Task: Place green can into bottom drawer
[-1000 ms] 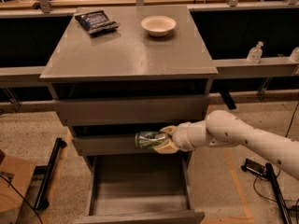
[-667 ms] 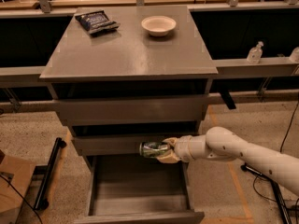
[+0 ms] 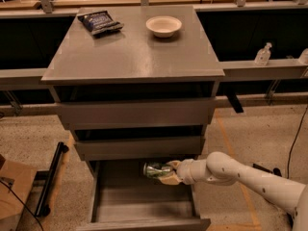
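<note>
The green can (image 3: 155, 170) lies on its side in my gripper (image 3: 168, 173), held over the back right part of the open bottom drawer (image 3: 139, 203), just under the middle drawer's front. The gripper is shut on the can, and my white arm (image 3: 240, 174) reaches in from the right. The bottom drawer is pulled out and its grey floor shows below the can.
A grey cabinet (image 3: 132, 57) carries a dark blue chip bag (image 3: 99, 22) and a white bowl (image 3: 164, 26) on its top. The two upper drawers (image 3: 137, 113) are pushed in. A black stand (image 3: 52, 177) lies on the floor at left. Bottles (image 3: 263, 55) stand on a ledge at right.
My gripper has moved down and slightly left with the can, from level with the middle drawer's front to inside the open bottom drawer's space.
</note>
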